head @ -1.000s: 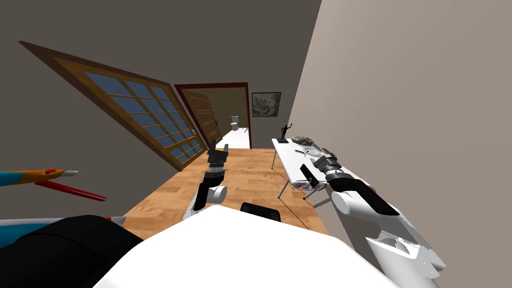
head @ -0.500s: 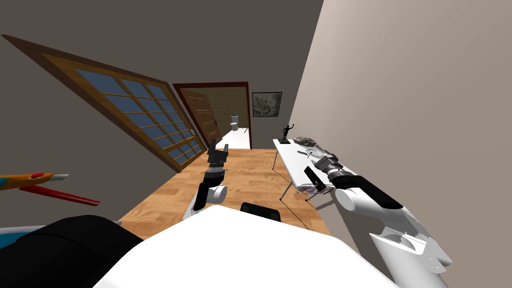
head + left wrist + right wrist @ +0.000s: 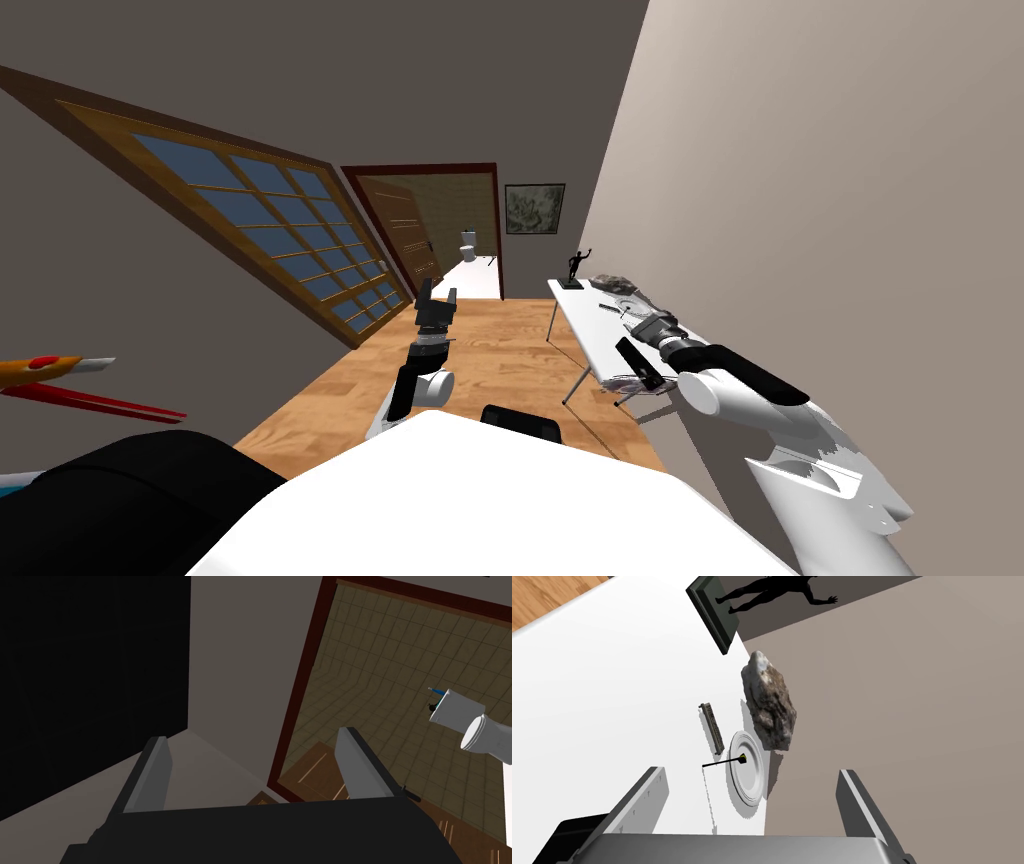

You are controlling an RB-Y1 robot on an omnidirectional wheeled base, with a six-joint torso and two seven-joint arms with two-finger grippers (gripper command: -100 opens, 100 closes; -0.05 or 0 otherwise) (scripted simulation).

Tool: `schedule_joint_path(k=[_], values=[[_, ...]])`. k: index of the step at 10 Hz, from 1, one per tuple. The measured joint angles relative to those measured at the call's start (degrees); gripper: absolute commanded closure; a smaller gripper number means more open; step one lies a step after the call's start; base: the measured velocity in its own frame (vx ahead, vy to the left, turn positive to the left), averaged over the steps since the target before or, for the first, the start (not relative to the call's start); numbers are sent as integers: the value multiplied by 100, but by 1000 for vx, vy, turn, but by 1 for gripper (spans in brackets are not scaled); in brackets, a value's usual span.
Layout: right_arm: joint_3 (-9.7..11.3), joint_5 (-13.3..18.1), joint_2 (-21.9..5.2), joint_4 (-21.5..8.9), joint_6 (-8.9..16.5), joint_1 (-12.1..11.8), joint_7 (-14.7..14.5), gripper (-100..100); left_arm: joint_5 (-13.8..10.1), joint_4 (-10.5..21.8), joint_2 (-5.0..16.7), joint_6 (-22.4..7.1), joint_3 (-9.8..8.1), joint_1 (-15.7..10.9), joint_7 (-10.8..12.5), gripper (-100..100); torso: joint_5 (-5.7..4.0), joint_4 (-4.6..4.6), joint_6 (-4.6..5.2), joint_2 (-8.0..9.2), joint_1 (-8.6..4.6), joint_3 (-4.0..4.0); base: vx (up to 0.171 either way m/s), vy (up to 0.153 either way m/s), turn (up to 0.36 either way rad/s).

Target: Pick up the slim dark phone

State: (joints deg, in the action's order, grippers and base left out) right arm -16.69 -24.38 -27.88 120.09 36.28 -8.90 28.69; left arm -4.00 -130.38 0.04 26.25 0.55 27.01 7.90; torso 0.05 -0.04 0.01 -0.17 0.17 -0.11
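A slim dark phone [image 3: 637, 363] stands tilted at the near end of the narrow white table [image 3: 585, 320], just inboard of my right forearm. In the right wrist view a dark slab corner [image 3: 564, 831], which appears to be the phone, shows behind the base of one finger. My right gripper [image 3: 640, 320] [image 3: 752, 776] hangs open over the table farther along than the phone, above a white plate, holding nothing. My left gripper [image 3: 437, 293] [image 3: 255, 771] is open and empty, raised over the wooden floor and facing the doorway.
On the table past the gripper lie a white plate [image 3: 746, 773] with a thin black stick, a slim grey ridged bar [image 3: 712, 728], a mottled rock [image 3: 769, 703] and a black figurine [image 3: 573, 267]. A beige wall [image 3: 820, 200] runs along the table's far side.
My view has swung a little, sliding the window leftward. The right elbow has shifted outward and the phone now sits closer to the forearm. The left arm holds still.
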Motion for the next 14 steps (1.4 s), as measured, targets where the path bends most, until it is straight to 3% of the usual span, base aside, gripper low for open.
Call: schedule_joint_path(k=[14], values=[[-348, -716, -371, -542, 1980, 438, 1072, -100, 0, 0, 0, 0, 0, -1, 0, 0, -3, 1, 0, 10, -15, 4, 35, 30, -25]])
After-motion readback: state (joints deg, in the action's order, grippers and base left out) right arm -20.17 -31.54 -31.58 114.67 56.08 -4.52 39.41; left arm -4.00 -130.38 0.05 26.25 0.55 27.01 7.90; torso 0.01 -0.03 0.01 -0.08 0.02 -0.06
